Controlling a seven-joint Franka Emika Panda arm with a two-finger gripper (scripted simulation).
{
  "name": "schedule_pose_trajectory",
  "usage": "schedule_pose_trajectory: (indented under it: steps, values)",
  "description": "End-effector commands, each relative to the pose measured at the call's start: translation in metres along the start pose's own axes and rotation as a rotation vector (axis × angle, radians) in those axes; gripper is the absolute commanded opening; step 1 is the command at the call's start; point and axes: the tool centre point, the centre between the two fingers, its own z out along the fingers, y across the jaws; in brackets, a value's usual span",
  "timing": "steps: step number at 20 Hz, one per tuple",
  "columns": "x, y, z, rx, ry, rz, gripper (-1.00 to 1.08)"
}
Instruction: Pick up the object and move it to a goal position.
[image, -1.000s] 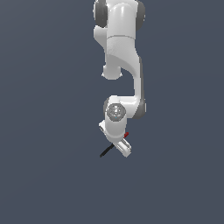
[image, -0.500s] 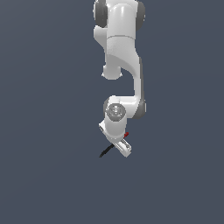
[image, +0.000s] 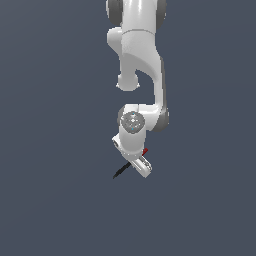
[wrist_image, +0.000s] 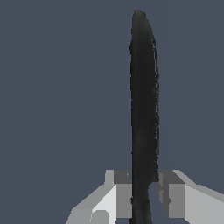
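Observation:
The object is a knife with a long flat black blade and a red end. In the exterior view it lies slanted across the white gripper, black tip toward that view's left, red end poking out behind the hand. In the wrist view the black part runs out long and narrow from between the two grey-white fingers, which press on it from both sides. The gripper is shut on the object, held up off the grey surface.
The white arm hangs down from the top of the exterior view above the gripper. A plain dark grey background surrounds everything.

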Motion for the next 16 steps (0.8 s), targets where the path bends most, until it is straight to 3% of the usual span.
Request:
schedule_pose_trajectory:
  steps: [1, 16]
  values:
    - [0.001, -0.001, -0.019, 0.002, 0.001, 0.0, -1.0]
    - [0.007, -0.01, -0.186, 0.0, 0.001, 0.002, -1.0]
